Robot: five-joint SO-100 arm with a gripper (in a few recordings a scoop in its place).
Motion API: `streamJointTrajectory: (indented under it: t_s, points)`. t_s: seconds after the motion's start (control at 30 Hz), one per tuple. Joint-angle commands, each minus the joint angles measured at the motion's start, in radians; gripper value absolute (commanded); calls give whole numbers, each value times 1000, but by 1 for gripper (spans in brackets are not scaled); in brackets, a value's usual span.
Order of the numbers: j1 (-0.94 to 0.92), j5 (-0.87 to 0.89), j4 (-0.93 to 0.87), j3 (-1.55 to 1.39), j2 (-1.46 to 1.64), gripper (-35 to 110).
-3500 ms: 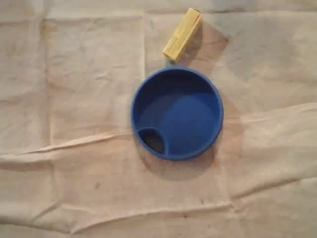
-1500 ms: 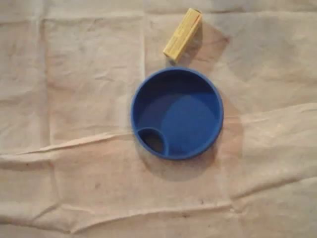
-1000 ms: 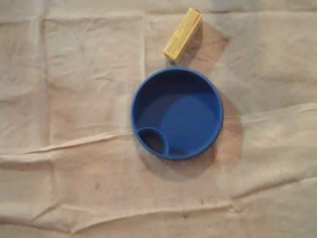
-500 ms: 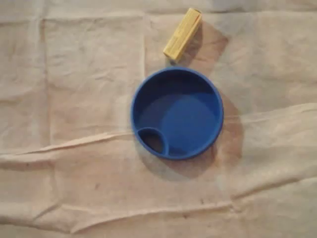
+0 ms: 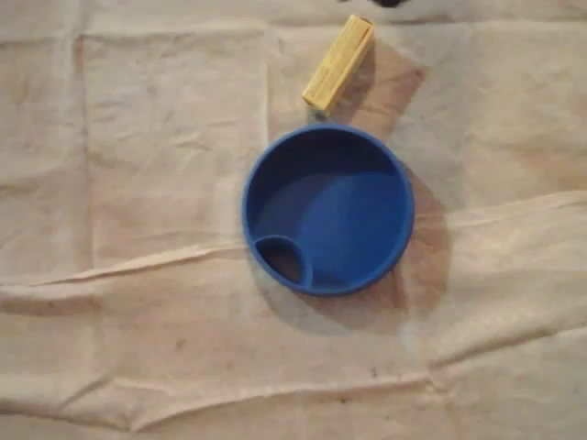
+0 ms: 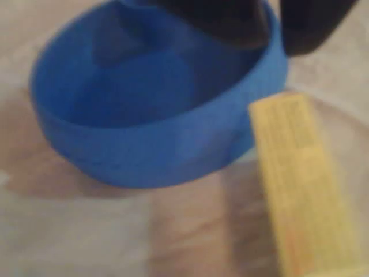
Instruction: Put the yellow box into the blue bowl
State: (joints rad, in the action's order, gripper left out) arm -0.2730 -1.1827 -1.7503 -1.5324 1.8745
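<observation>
Item, yellow box [image 5: 338,62]: long, narrow, rectangular, lying flat on the cloth [image 5: 138,183] outside the bowl. In the overhead view it sits above the bowl's upper rim and is set on a diagonal, its lower end pointing down-left toward the rim, close to it but with a strip of cloth between. In the wrist view the yellow box [image 6: 302,184] runs down the right side of the picture, its far end reaching the bowl's outer wall; blur prevents saying whether they touch there, and fine printing on its top face is illegible. Item, blue bowl [image 5: 246,206]: round, shallow, upright, near the centre of the overhead view, nothing inside; a small oval recess [image 5: 282,260] is set against the inner wall at lower left. In the wrist view the blue bowl [image 6: 144,150] shows its outer wall and part of its interior. Item, cloth: beige, creased and folded, covering the table, seen also in the wrist view [image 6: 69,231]. Item, hand [image 6: 275,26]: two dark, blurred shapes at the top edge of the wrist view, above the bowl's far rim; holding nothing visible, and I cannot tell whether it is spread or pressed together. Item, dark shape [image 5: 385,3]: a sliver at the top edge of the overhead view, just beyond the box's upper end, too little shown to identify.
</observation>
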Motion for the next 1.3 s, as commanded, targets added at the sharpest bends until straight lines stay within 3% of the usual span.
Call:
streamJointTrajectory:
  t_s: [0.0,0.27,0.63,1.27]
  points:
    - [-32,-74,-5,41,9,17]
    - [-129,-184,-2,38,8,33]
    - [-189,-219,17,-21,-69,34]
    - [-189,-218,331,-279,-118,33]
